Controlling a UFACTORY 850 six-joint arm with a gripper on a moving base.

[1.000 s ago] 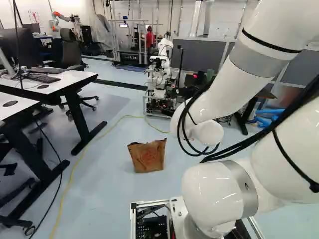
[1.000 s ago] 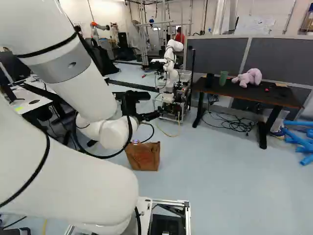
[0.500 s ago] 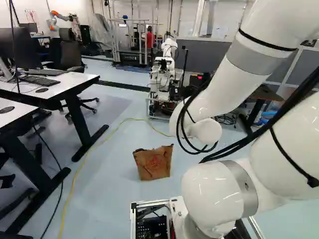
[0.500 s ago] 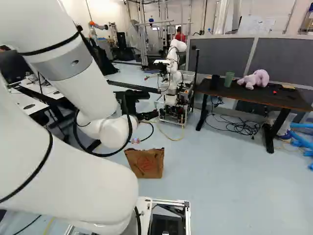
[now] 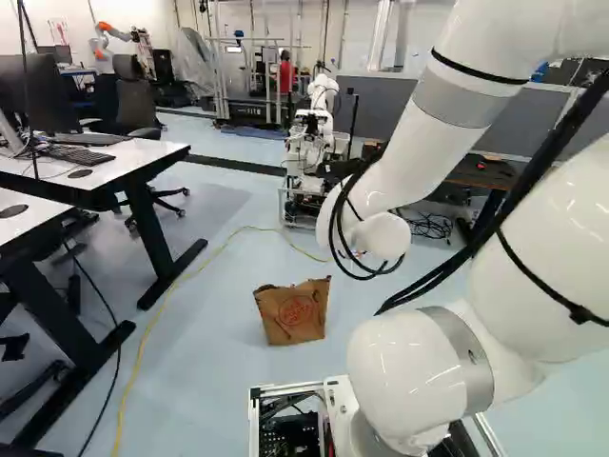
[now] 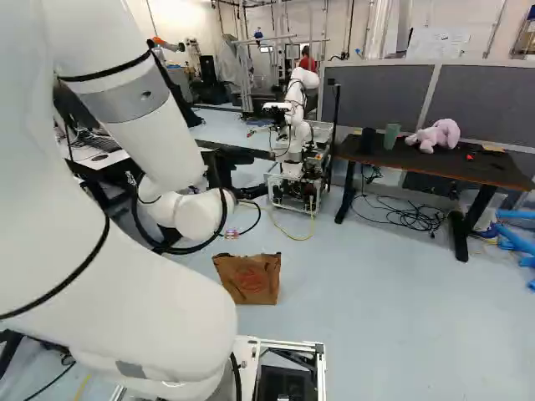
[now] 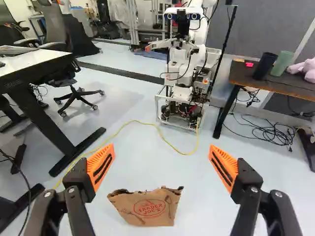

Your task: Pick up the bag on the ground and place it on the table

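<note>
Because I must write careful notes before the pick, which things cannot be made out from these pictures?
Contents of the bag: hidden by its front side, all views.
Bag's back: faces away in every view.
End effector: mostly hidden behind the arm, left base view.
Nearer white desk: cut off by the left base view's edge.
Red thing on the dark table, right base view: too small to identify.

"What sort of room are you seeing?"

"I'm looking into a robotics lab: another robot point(image 6: 294, 125) is standing ahead, cables point(image 7: 273, 135) are trailing under a dark table point(image 6: 435, 161), and a monitor point(image 5: 52, 90) and keyboard point(image 5: 76, 154) are sitting on a desk point(image 5: 145, 150)."
</note>
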